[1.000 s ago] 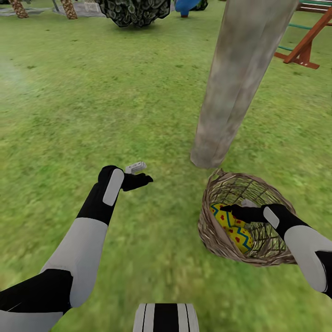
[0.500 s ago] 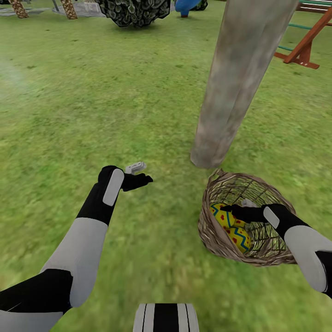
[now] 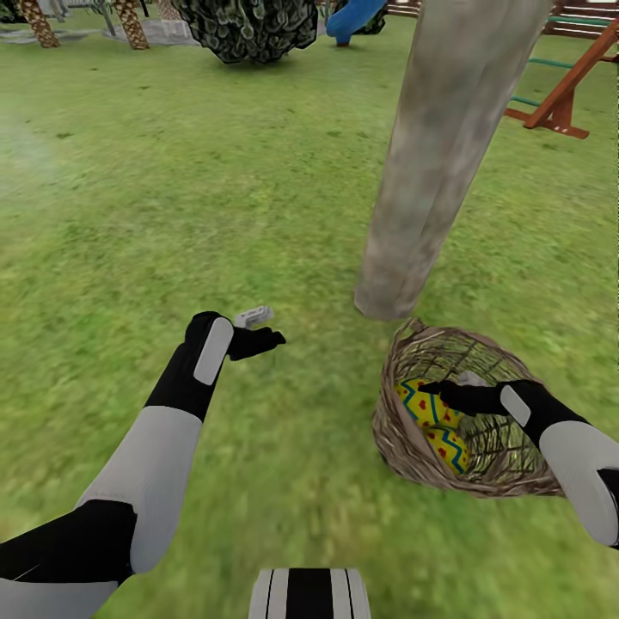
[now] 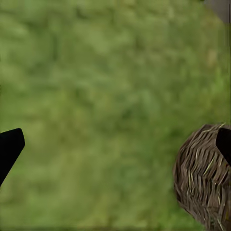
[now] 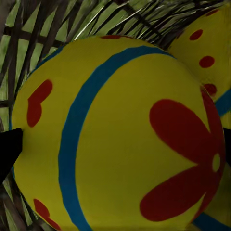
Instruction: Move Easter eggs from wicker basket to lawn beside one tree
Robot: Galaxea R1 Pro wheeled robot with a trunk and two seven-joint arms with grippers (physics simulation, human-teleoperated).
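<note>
The brown wicker basket [image 3: 394, 430] stands on the lawn [image 3: 172, 198] just in front of the thick, mottled grey tree trunk [image 3: 430, 172]. Two yellow Easter eggs with blue zigzags show inside it, one [image 3: 415, 402] higher and one [image 3: 449, 447] lower; whether a third lies there I cannot tell. My right gripper [image 3: 434, 391] reaches into the basket and stands open, with an egg [image 5: 120, 134] between its fingers and another egg [image 5: 211, 57] behind it. My left gripper [image 3: 265, 328] hovers open and empty over the grass left of the basket [image 4: 199, 178].
A wooden playset [image 3: 563, 94] stands at the far right behind the tree. A dark-leaved bush [image 3: 249, 26], a blue slide [image 3: 352, 17] and short palm trunks [image 3: 129, 21] line the far edge. Grass stretches wide to the left.
The whole picture has shifted slightly, so the camera moved. Both arms keep about the same places relative to the basket.
</note>
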